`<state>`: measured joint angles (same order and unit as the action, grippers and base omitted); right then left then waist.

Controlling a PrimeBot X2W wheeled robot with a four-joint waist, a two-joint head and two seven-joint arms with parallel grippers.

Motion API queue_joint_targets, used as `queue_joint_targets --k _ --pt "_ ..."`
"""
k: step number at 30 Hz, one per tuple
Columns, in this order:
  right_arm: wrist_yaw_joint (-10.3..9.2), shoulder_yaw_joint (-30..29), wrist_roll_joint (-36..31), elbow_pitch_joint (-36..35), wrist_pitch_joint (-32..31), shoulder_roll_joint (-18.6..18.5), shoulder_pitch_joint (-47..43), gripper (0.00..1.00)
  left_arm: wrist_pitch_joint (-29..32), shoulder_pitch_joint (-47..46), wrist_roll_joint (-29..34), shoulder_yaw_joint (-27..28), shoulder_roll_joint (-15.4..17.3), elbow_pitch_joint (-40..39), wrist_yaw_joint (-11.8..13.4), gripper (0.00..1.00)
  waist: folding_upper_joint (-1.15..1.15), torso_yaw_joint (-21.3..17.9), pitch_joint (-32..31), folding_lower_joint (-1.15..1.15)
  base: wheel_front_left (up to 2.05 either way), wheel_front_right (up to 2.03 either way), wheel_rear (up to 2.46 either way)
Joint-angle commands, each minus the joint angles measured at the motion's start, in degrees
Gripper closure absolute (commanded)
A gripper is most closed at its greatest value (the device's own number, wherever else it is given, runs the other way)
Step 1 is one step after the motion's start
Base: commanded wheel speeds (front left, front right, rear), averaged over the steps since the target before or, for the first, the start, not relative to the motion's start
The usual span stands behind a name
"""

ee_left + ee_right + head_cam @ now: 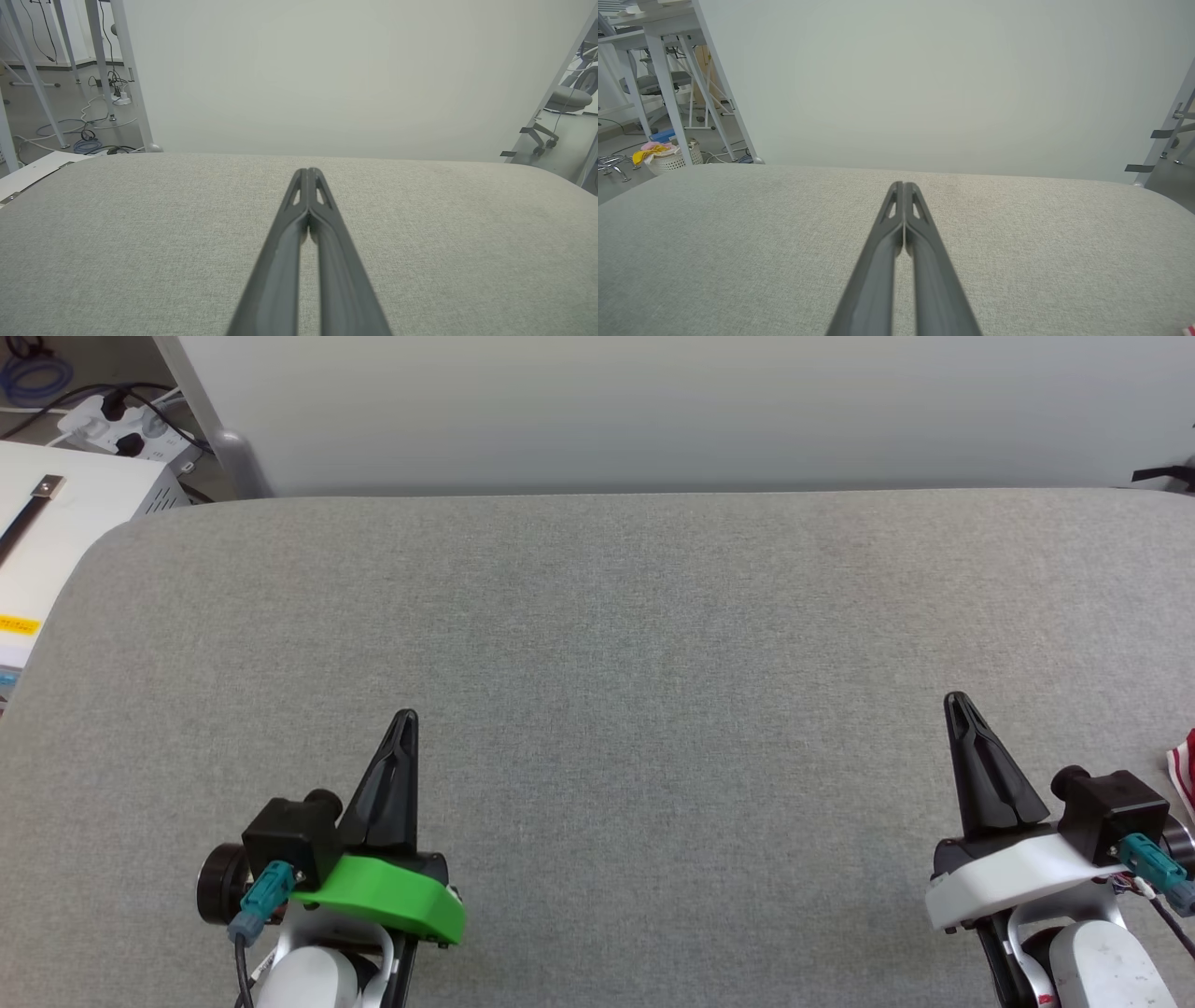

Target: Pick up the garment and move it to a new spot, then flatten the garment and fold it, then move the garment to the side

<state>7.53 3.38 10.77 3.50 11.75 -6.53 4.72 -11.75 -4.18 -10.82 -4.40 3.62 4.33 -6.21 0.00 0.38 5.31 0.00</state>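
Progress could not be confirmed for any of the three stages from these views. I found the left tool (pixel 405 719) with its two fingers pressed together along their length and pinching nothing. The right tool (pixel 956 702) was in the same condition, with its fingers pressed together and nothing between them. In each wrist view the tips met over the bare grey worktop (pixel 653 616), and no fabric lay ahead of them.

Of the garment (pixel 1186 770) I saw only a small red-and-white striped edge. It lay on the worktop just outboard of the right tool, beside its wrist body and behind its fingertips, and well apart from the left tool. The rest fell outside the head view, so I could not tell whether it was flat, folded or bunched.

The surface ahead of and between the tools carried nothing, and neither tool had a hold. I therefore judged that no step was in hand. Two readings fitted this:
- the garment awaited its first pickup, leaving the move, flattening, folding and setting aside all to do;
- the garment had been set aside, leaving nothing to do.

A look further outboard of the right tool was needed to decide between them.
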Motion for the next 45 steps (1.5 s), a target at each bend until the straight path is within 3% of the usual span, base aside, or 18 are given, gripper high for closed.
queue_joint_targets --k 1,45 --pt "-0.01 -0.24 -0.68 -0.4 -0.45 0.16 -0.95 1.0 0.24 0.85 0.81 0.29 -0.15 -0.33 0.43 1.0 0.0 0.0 -0.08 0.0 0.0 0.0 0.0" --pt "-0.02 -1.68 -5.32 -1.82 -5.65 1.77 -2.68 1.0 5.54 2.38 5.41 2.18 -0.42 -2.17 3.09 1.0 0.0 -0.18 -2.48 0.0 0.0 0.0 0.0"
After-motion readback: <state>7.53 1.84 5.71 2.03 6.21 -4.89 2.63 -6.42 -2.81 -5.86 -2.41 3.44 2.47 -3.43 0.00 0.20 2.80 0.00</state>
